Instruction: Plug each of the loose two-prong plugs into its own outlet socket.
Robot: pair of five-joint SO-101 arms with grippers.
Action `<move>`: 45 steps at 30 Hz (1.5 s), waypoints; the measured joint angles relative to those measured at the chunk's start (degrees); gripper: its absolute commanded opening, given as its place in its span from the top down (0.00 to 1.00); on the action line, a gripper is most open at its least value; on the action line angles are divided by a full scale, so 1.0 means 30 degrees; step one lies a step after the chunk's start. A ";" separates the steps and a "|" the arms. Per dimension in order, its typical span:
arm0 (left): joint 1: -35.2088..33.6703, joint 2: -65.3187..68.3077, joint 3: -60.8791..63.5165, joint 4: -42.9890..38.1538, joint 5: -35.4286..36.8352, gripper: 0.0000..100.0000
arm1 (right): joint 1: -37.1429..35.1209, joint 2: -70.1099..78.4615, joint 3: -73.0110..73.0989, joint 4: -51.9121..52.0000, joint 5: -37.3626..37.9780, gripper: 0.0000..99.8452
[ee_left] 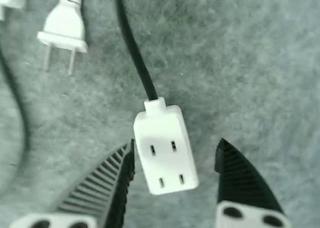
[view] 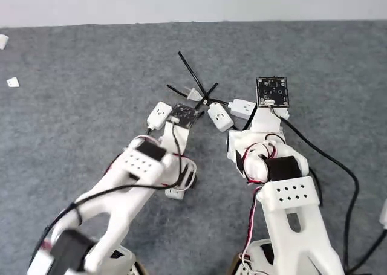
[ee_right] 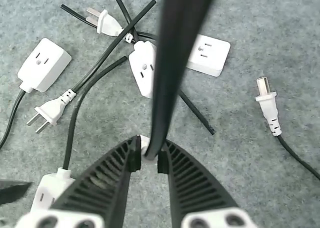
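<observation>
Table (view: 72,106): grey, felt-like, with white cord ends and black cords strewn ahead of both arms. Left jaws: wide open, straddling a white socket (ee_left: 165,153) that lies flat with its slots facing up. One finger sits just beside the socket's edge and the other stands apart from it, so nothing is gripped. Its cord (ee_left: 135,52) runs off across the table. A loose plug (ee_left: 62,30) lies near, both prongs bare. Right jaws: closed almost fully on a black cord that rises toward the wrist, with a small white cord end (ee_right: 147,149) showing at the fingertips. I cannot tell whether that end is a plug or a socket. Past the right jaws lie three more sockets (ee_right: 44,63) (ee_right: 144,67) (ee_right: 207,52), cords crossing among them, and three unplugged plugs (ee_right: 102,20) (ee_right: 50,111) (ee_right: 267,102), the last well apart from the rest.
</observation>
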 measured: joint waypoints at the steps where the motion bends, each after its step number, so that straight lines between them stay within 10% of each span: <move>1: -0.0234 -0.0762 0.0381 0.0000 -0.0586 0.77 | 0.0029 0.0000 0.0000 0.0000 0.0000 0.99; 20: -0.0615 -0.0498 0.2696 -0.1612 -0.4366 0.77 | 0.0029 0.0000 0.0000 0.0000 0.0117 0.99; 28: 0.0234 0.3223 -0.0322 -0.0674 -0.1231 0.99 | 0.0029 0.0000 0.0000 0.0000 0.0117 0.99; 45: 0.0557 0.4689 -0.4952 0.0205 0.9114 0.99 | 0.0029 0.0000 0.0000 0.0000 0.0674 0.99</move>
